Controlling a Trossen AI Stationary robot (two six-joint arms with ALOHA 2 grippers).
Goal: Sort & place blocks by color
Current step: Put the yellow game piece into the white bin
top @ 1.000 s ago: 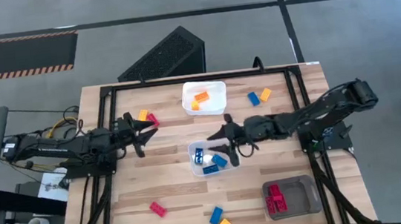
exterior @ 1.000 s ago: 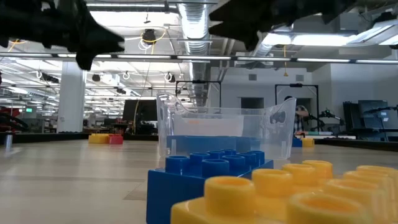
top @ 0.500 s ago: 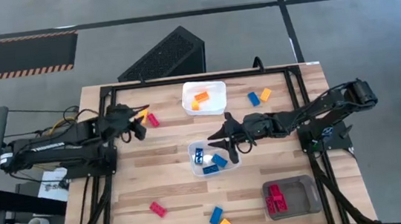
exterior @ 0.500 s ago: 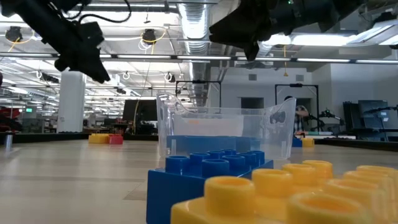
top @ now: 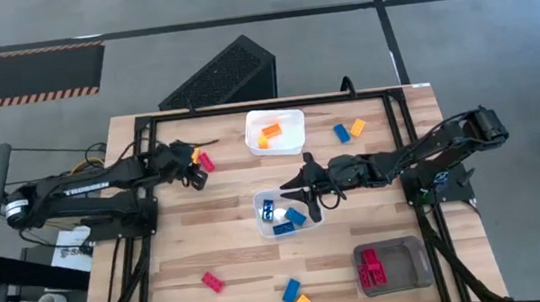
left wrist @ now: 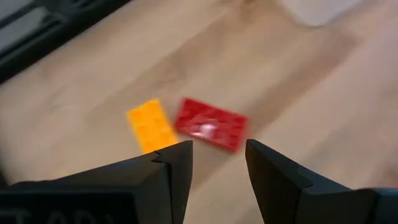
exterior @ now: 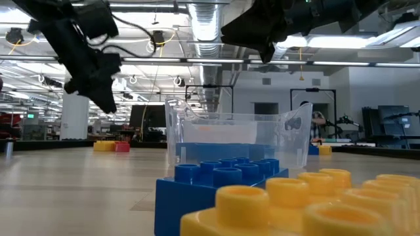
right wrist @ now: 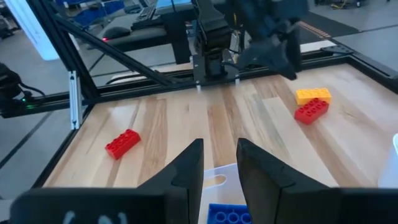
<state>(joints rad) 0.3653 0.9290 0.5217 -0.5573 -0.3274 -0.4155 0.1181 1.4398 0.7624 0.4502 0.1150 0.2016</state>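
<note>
I am lowering the left gripper (top: 195,172) over the far-left part of the desk (top: 230,246): a second ago it was sitting higher up, and now it is hanging just above the red block (left wrist: 209,124) and the orange block (left wrist: 151,125) that are lying touching side by side. Its fingers are parted and carrying nothing, with the two blocks showing just ahead of the tips, so I am reading this as the approach for the next pick, probably the red one.

The right gripper (top: 301,190) is hovering over the far edge of the clear bin (top: 288,212), which is holding the blue blocks (top: 283,217). Its fingers have been narrowing over the last second; a slim gap is showing between them and nothing is in it, which suggests to me that a blue drop-off is finished.

The white tray (top: 276,130) is already holding orange blocks and the grey tray (top: 395,265) red ones. Loose pieces are waiting elsewhere: a blue and orange pair (top: 349,131) beside the white tray, a red block (top: 211,281) near the front left, and a blue and orange pair (top: 295,298) at the front edge.
</note>
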